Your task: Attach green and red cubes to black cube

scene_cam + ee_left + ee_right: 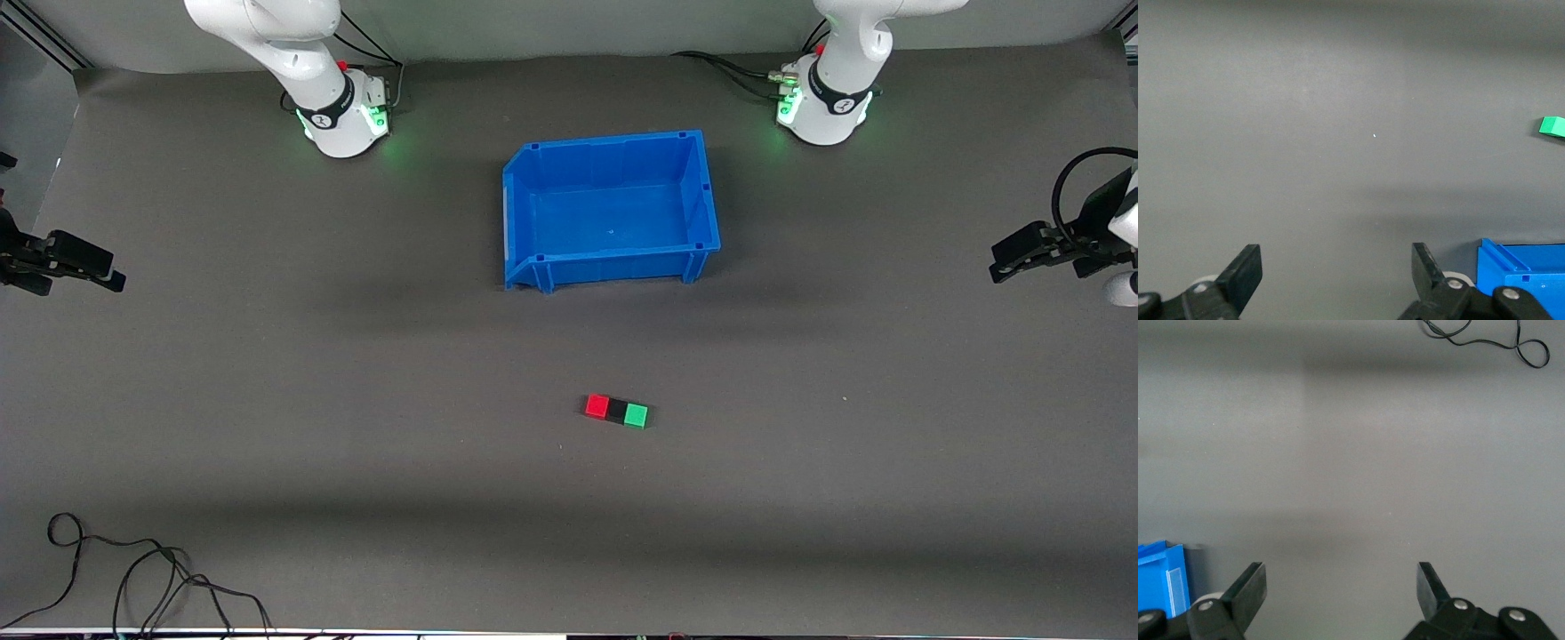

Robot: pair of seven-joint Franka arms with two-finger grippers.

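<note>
The red cube point(597, 406), black cube point(616, 411) and green cube point(636, 415) lie in a touching row on the grey table, the black one in the middle, nearer the front camera than the blue bin. The green cube also shows at the edge of the left wrist view point(1553, 126). My left gripper point(1003, 263) is open and empty over the table's left-arm end; it also shows in its wrist view point(1337, 267). My right gripper point(114, 277) is open and empty over the right-arm end; it also shows in its wrist view point(1341, 585). Both arms wait.
An empty blue bin point(702, 191) stands mid-table between the cubes and the robot bases; its corner shows in the left wrist view point(1521, 267) and the right wrist view point(1161, 580). A black cable point(133, 569) lies at the front edge, toward the right arm's end.
</note>
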